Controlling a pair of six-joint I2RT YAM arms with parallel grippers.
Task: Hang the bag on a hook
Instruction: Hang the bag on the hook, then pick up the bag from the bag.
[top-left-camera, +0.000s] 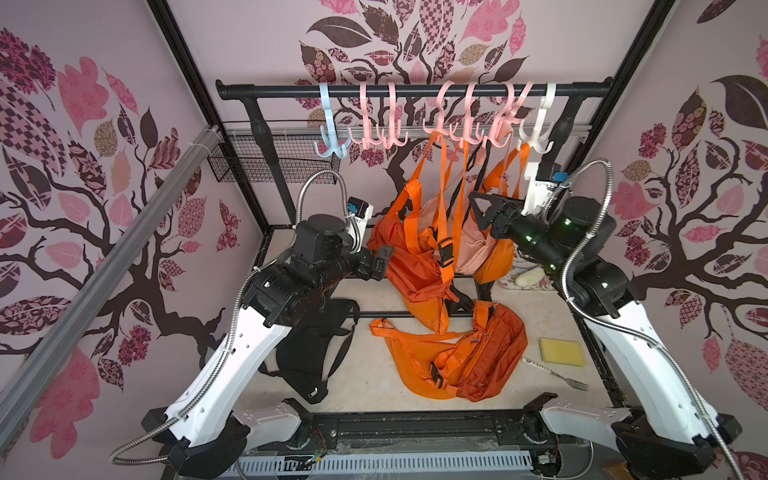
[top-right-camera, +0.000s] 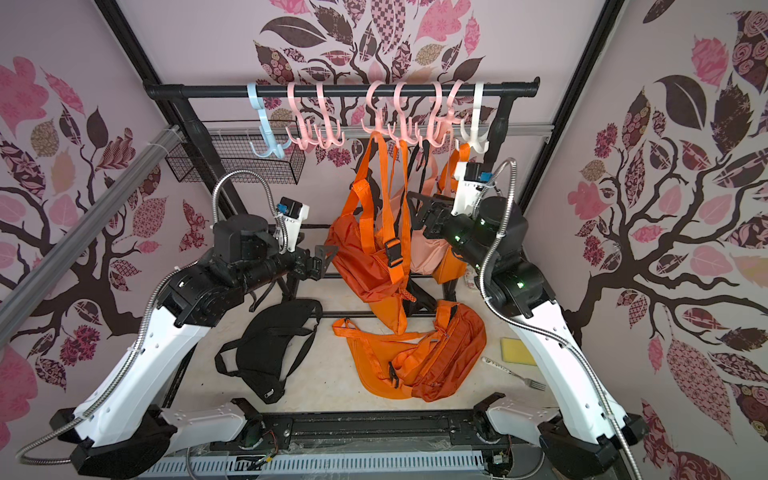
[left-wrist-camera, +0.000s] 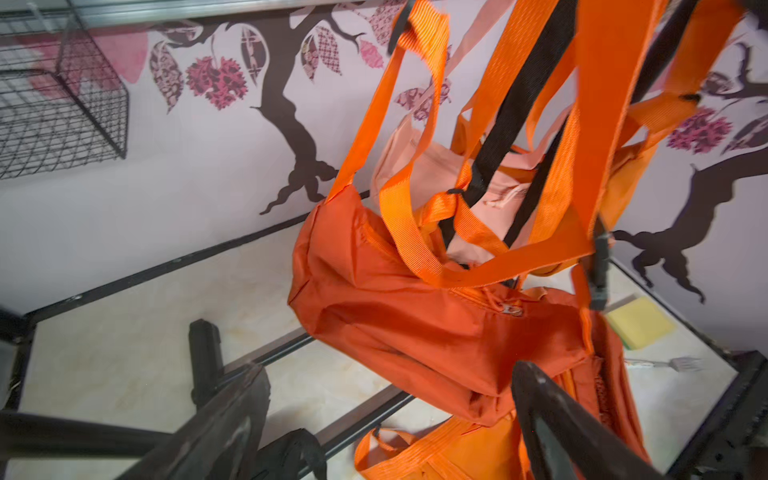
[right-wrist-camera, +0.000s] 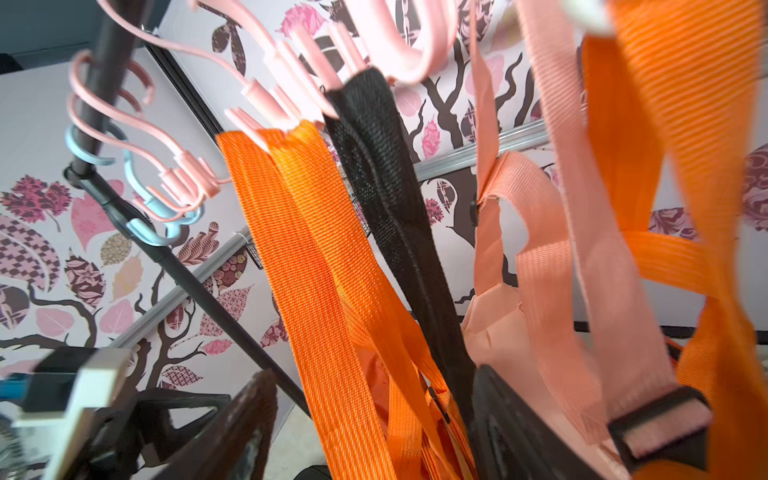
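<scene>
now seeing the orange bag (top-left-camera: 409, 266) hanging below the rail (top-left-camera: 415, 89) on a pink hook (top-left-camera: 436, 129); judging it soft, light, floppy, best gripping by the strap (top-left-camera: 419, 178); finding left tool (top-left-camera: 383, 259) and right tool (top-left-camera: 478, 208) wide, empty.

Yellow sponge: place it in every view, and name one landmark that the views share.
Top view: sponge on the table, lower right.
Top view: sponge at the same spot, partly behind the right arm.
Left wrist: sponge beyond the hanging bag.
Right wrist: not in it.
Landmark: the fork beside it, in those three views.
</scene>
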